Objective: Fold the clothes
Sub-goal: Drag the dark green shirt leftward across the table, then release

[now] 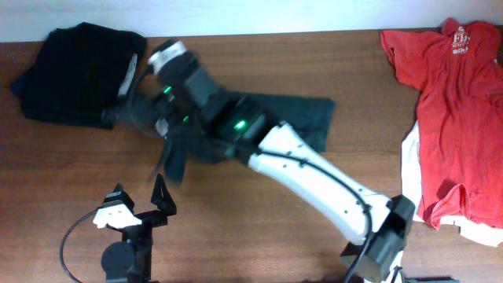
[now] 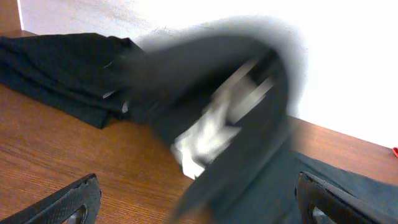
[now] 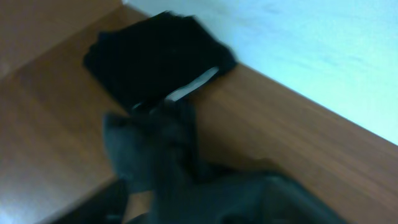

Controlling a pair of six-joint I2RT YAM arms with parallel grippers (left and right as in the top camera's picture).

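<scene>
A long black-green garment (image 1: pixel 302 118) lies across the table's middle. My right gripper (image 1: pixel 153 118) reaches over it toward the far left and is opening at its left end, which hangs lifted and blurred (image 3: pixel 161 162). The same lifted cloth crosses the middle of the left wrist view (image 2: pixel 249 124). In the right wrist view the jaws (image 3: pixel 199 199) are buried in cloth. My left gripper (image 1: pixel 140 196) is open and empty near the front edge, its fingers (image 2: pixel 199 202) wide apart. A folded black pile (image 1: pixel 78 71) sits at the far left corner. A red T-shirt (image 1: pixel 460 110) lies at the right over a white piece (image 1: pixel 410 161).
The black pile also shows in the left wrist view (image 2: pixel 62 74) and the right wrist view (image 3: pixel 155 56), close to the table's back edge and a white wall (image 2: pixel 348 74). The right arm's white link (image 1: pixel 314 177) crosses the table diagonally. A black cable (image 1: pixel 75 244) loops by the left base.
</scene>
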